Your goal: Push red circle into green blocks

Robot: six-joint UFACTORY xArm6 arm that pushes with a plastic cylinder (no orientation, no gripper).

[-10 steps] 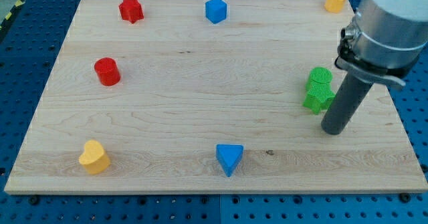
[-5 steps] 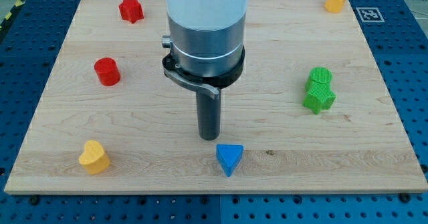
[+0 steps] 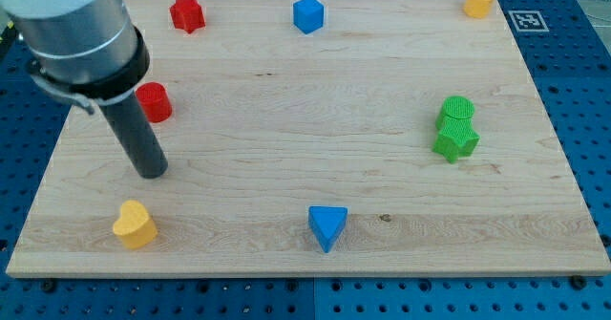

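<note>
The red circle [image 3: 155,101] stands on the wooden board at the view's left, partly hidden by my arm. Two green blocks touch each other at the view's right: a green circle [image 3: 458,110] above a green star-like block [image 3: 455,141]. My tip [image 3: 152,172] rests on the board just below the red circle, a little apart from it and above the yellow block. The rod leans up to the view's left, and its wide grey body covers the board's top left corner.
A red star [image 3: 188,14] and a blue cube [image 3: 308,15] lie near the view's top. A yellow block [image 3: 479,0] sits at the top right corner. A yellow heart-like block [image 3: 134,224] and a blue triangle [image 3: 327,226] lie near the bottom edge.
My tip has swept from beside the green blocks at the view's right, across the middle, to the left just below the red circle. No block has moved.
</note>
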